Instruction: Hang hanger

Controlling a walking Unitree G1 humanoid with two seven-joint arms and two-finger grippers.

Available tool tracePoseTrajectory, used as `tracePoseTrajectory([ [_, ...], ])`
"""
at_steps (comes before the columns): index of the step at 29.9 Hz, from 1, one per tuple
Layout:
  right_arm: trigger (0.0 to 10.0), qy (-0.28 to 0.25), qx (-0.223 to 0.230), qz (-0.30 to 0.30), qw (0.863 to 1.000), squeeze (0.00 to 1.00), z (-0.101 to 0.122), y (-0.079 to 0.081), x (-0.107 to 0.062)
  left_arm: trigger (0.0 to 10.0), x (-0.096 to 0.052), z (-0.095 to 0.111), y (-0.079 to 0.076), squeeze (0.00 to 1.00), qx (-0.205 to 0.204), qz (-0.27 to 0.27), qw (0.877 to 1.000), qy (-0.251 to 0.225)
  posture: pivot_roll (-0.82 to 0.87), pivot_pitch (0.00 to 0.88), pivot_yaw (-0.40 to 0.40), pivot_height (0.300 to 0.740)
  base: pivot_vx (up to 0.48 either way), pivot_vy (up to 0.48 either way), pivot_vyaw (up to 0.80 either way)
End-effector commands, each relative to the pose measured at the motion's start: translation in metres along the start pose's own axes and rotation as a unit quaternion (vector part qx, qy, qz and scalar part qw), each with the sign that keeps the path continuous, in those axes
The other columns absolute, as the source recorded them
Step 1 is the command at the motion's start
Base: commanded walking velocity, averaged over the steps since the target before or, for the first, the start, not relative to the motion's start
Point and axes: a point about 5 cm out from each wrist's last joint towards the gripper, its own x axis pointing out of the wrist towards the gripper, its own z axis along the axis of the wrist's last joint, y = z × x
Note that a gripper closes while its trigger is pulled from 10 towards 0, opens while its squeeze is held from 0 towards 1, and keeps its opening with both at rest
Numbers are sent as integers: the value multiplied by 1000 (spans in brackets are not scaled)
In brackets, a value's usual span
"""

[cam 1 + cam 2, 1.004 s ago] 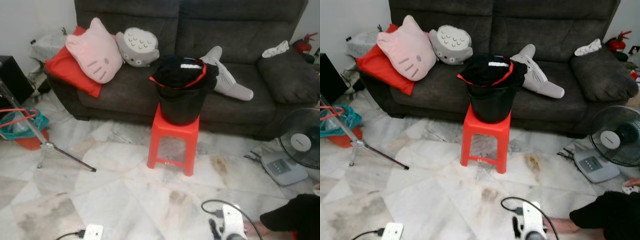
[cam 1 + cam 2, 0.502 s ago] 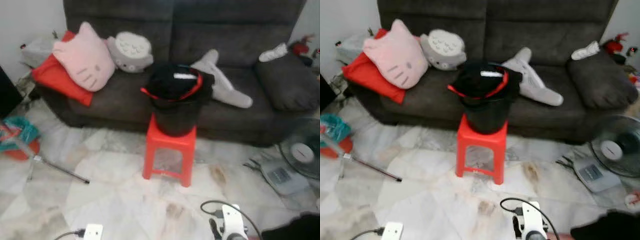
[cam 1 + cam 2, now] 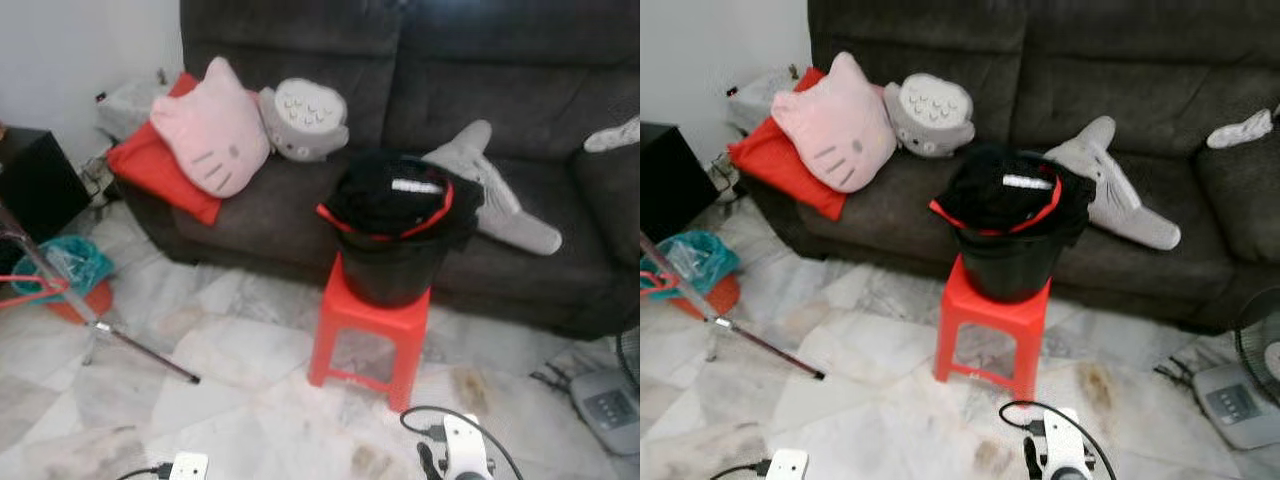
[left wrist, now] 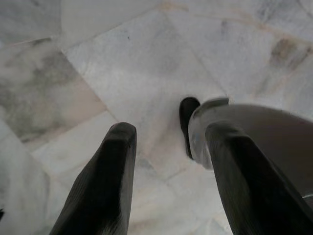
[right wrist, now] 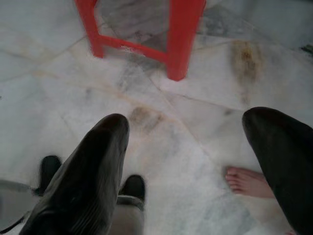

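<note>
Marble floor (image 3: 230, 360) — bucket (image 3: 395, 272) well beyond right gripper (image 5: 188, 128).

Head eyes down toward stool (image 3: 365, 335); wrist views floorward, near.

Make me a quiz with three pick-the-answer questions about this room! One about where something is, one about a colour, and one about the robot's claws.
1. Where does the black bucket stand?
A. on the red stool
B. on the sofa
C. on the floor

2. What colour is the cat-face cushion?
A. green
B. pink
C. blue

3. How are the left claw and the right claw?
A. both open and empty
B. both shut on a hanger
C. one shut on a cushion

Answers:
1. A, the bucket sits on the stool's top, in front of the sofa.
2. B, it is pale pink with whiskers.
3. A, each wrist view shows spread fingers with nothing held between.
</note>
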Motion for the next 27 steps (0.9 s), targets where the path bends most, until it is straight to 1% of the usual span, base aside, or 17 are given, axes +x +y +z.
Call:
tracePoseTrajectory([
  [1, 10000, 0, 6, 4, 1000, 0, 1, 4, 1, 10000, -2, -7, 3, 0, 10, 1, 1000, 15, -2, 27, -16, 740, 281, 0, 0],
  [7, 10000, 4, 17, -4, 1000, 0, -1, 4, 0, 10000, -2, -8, 4, 0, 11, 3, 1000, 16, 0, 17, -15, 740, 279, 0, 0],
  [13, 10000, 3, 18, -4, 1000, 0, -1, 4, 0, 10000, -2, -9, 6, 0, 11, 5, 1000, 17, -1, 10, -15, 740, 279, 0, -758],
  [18, 10000, 0, 18, -3, 1000, 0, -1, 4, 0, 10000, -2, -8, 6, 0, 11, 5, 1000, 15, -2, 7, -15, 740, 274, 0, 0],
  [27, 10000, -3, 22, -5, 1000, 0, 1, 4, 0, 10000, -2, -6, 6, 0, 10, 7, 1000, 13, -5, 38, -10, 740, 273, 0, 0],
])
